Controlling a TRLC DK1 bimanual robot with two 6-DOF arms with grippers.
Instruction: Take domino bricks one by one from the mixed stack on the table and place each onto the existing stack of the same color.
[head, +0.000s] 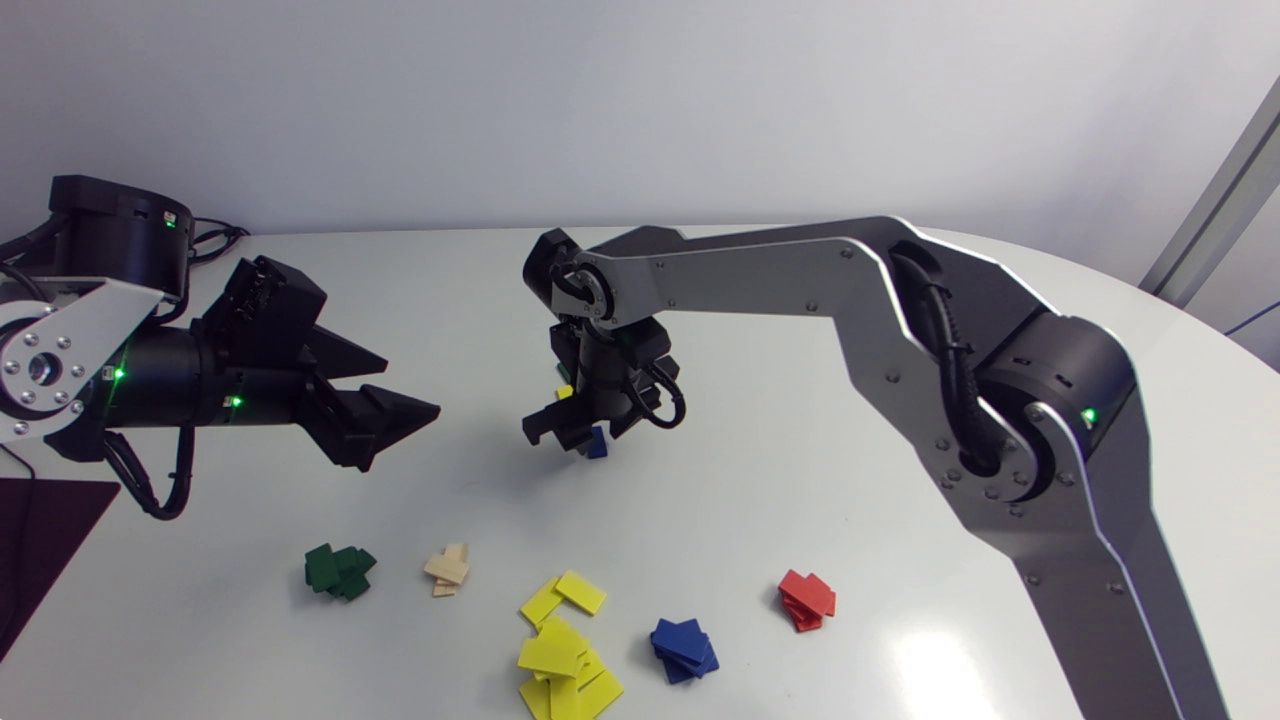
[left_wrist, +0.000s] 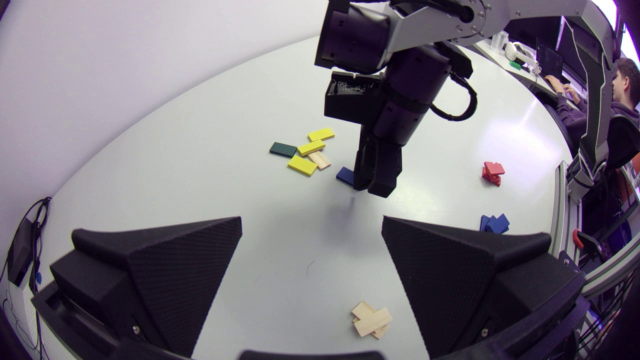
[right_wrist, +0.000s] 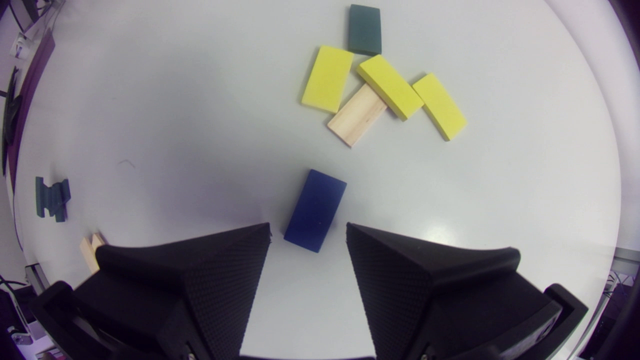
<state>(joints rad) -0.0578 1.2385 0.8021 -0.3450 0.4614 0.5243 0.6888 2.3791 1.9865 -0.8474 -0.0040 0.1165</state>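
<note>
A loose blue brick (right_wrist: 315, 210) lies flat on the white table (right_wrist: 175, 125). My right gripper (right_wrist: 308, 231) is lowered over its near end, one finger on each side and a small gap at both, so it is open. From above, the blue brick (head: 597, 443) peeks out under that gripper (head: 575, 435). Just beyond lie three yellow bricks (right_wrist: 390, 86), a wooden brick (right_wrist: 356, 116) and a dark green brick (right_wrist: 365, 30). My left gripper (head: 400, 410) hovers open and empty to the left, pointing at the right gripper (left_wrist: 372, 187).
Sorted stacks line the near edge: green (head: 340, 572), wood (head: 447, 568), yellow (head: 565, 650), blue (head: 683, 648), red (head: 806, 600). A dark mat (head: 45, 540) lies at the left edge.
</note>
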